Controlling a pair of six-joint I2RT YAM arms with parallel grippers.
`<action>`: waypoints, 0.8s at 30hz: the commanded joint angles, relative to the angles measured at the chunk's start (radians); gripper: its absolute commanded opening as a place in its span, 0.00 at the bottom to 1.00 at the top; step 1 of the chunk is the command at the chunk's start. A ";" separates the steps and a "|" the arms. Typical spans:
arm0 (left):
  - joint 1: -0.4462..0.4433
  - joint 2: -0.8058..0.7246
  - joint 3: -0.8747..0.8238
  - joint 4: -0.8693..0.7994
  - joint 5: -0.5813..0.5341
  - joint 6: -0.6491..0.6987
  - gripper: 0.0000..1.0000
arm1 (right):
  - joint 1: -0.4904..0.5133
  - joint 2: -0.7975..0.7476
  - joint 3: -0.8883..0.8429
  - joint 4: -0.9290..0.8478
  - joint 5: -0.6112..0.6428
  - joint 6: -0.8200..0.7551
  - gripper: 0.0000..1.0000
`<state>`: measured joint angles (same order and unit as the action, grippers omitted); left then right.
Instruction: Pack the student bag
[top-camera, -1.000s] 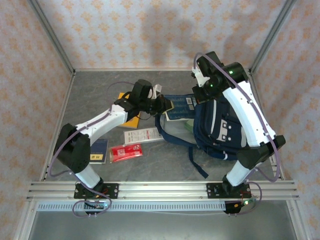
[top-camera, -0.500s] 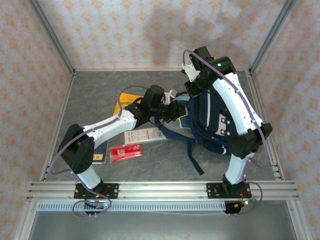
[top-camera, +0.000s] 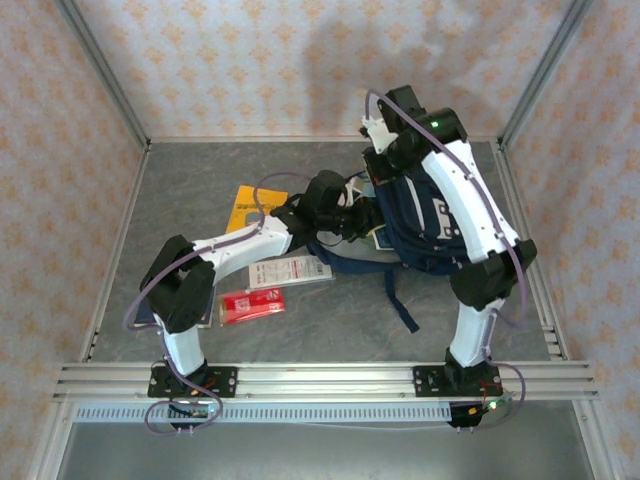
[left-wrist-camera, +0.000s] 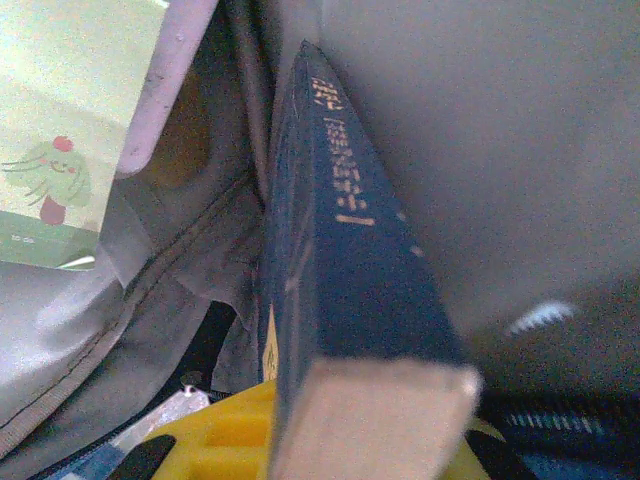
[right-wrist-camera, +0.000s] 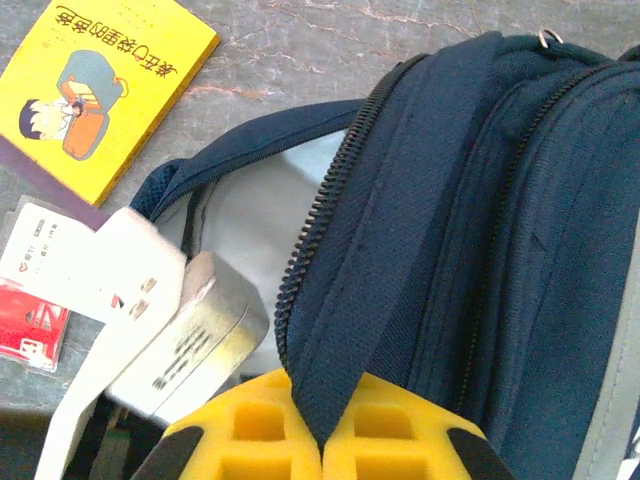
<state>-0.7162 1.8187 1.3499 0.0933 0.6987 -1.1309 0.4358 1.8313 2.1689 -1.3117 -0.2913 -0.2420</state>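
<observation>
The student bag (top-camera: 432, 225), navy with a white patch, lies at the table's right centre with its mouth facing left. My right gripper (right-wrist-camera: 325, 445) is shut on the navy fabric edge beside the bag's (right-wrist-camera: 500, 200) zipper, holding the mouth open. My left gripper (top-camera: 366, 224) reaches into that mouth. Its jaws (left-wrist-camera: 340, 450) are shut on a dark blue book (left-wrist-camera: 340, 250) with gold lettering, which points into the grey-lined inside. A pale green illustrated item (left-wrist-camera: 50, 150) lies inside at the upper left.
On the table left of the bag lie a yellow book (top-camera: 250, 207), a white packet (top-camera: 290, 270) and a red packet (top-camera: 252, 304). The yellow book (right-wrist-camera: 100, 90) is close to the bag's mouth. A dark strap (top-camera: 400, 305) trails toward the near edge.
My left arm has carried the blue book rightward from above the table into the bag's mouth. My right gripper has drawn the bag's edge to the left, and the bag has shifted with it.
</observation>
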 joint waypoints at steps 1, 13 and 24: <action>-0.005 0.027 0.058 0.003 0.041 0.054 0.00 | 0.002 -0.188 -0.115 0.245 -0.063 0.060 0.00; 0.030 0.110 0.180 -0.183 -0.001 0.199 0.00 | -0.051 -0.308 -0.249 0.289 -0.123 0.051 0.00; 0.044 0.101 0.102 -0.078 0.017 0.141 0.00 | -0.102 -0.309 -0.289 0.347 -0.241 0.109 0.00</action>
<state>-0.6533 1.9285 1.4521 -0.0834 0.7021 -0.9497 0.3393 1.5799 1.8740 -1.1282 -0.4511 -0.1757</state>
